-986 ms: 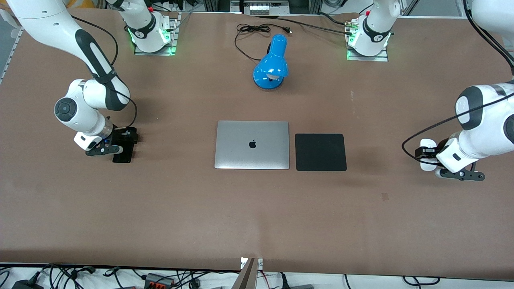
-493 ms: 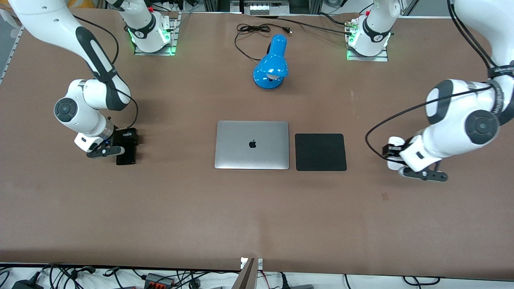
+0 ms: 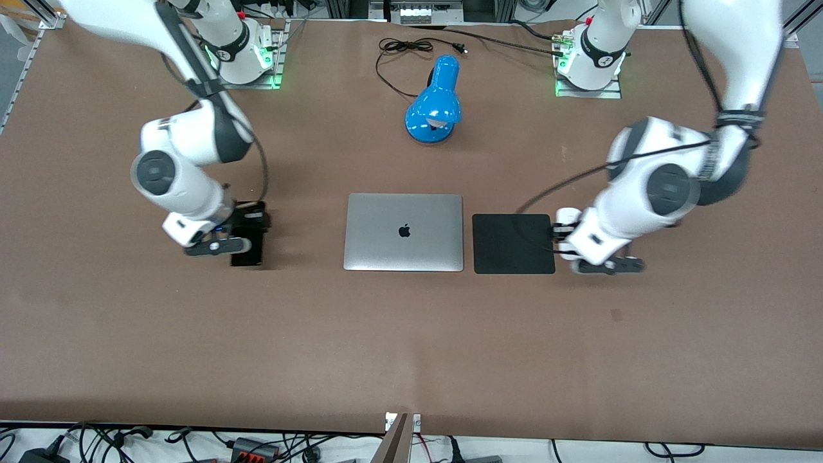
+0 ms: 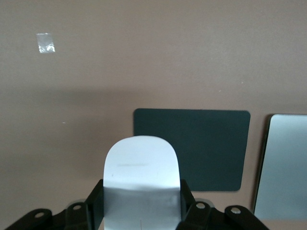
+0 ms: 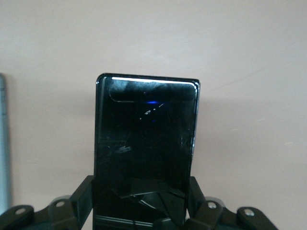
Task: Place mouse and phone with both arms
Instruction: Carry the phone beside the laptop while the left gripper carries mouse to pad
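White and glossy, the mouse (image 4: 141,179) is a small rounded oval with a faint grey line along its back, pinched between the two fingers of the left gripper (image 3: 560,235) over the edge of the square matte black pad (image 3: 513,244) at the left arm's end of it. That pad lies just beside a closed silver laptop (image 3: 404,232) with a dark logo on its lid. The phone (image 5: 145,153), a slim black slab whose shiny face carries smudges, a bright strip along its top edge and a small blue glint, is clamped by its long sides in the right gripper (image 3: 246,226), over bare brown table (image 3: 411,347) toward the right arm's end, near the laptop but apart from it. A blue desk lamp (image 3: 436,103) with a black cord stands farther from the front camera than the laptop.
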### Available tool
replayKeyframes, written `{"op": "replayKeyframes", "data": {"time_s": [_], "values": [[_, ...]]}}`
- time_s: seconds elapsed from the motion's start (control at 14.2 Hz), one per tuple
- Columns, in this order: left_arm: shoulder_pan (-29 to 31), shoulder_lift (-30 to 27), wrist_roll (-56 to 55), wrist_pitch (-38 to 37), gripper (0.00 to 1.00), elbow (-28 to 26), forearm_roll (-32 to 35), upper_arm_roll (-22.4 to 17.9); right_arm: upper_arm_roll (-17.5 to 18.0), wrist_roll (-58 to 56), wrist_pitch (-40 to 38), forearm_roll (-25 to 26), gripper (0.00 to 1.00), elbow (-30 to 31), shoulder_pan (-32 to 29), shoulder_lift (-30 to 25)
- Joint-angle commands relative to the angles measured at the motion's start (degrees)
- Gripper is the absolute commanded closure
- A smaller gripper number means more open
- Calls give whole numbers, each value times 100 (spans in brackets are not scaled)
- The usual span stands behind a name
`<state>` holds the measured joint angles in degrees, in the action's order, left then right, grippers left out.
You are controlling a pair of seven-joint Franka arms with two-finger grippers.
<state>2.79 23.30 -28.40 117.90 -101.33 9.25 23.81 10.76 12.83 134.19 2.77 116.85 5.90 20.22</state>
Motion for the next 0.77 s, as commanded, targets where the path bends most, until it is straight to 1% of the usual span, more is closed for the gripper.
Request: {"op": "replayKeyframes", "data": {"time_s": [0.0,0.07,0.14,0.35,0.49,0.7], "values": [[-103,-27,-718,906,81,-692,436,45,-21,473,317,13,100,-180,410,367],[-95,-45,-754,1346,81,-991,454,45,-21,579,484,13,100,-171,490,482],[-103,-19,-755,1655,81,-1168,472,36,-21,693,625,13,100,-171,595,605],[-103,227,-938,2078,81,-1205,954,36,-21,773,811,13,100,-171,737,816],[-112,464,-1272,2246,81,-1214,1393,45,-30,791,968,-4,100,-154,868,957],[-217,781,-2044,2501,81,-1214,2043,45,-39,1274,1022,57,100,-162,1036,1054]]}}
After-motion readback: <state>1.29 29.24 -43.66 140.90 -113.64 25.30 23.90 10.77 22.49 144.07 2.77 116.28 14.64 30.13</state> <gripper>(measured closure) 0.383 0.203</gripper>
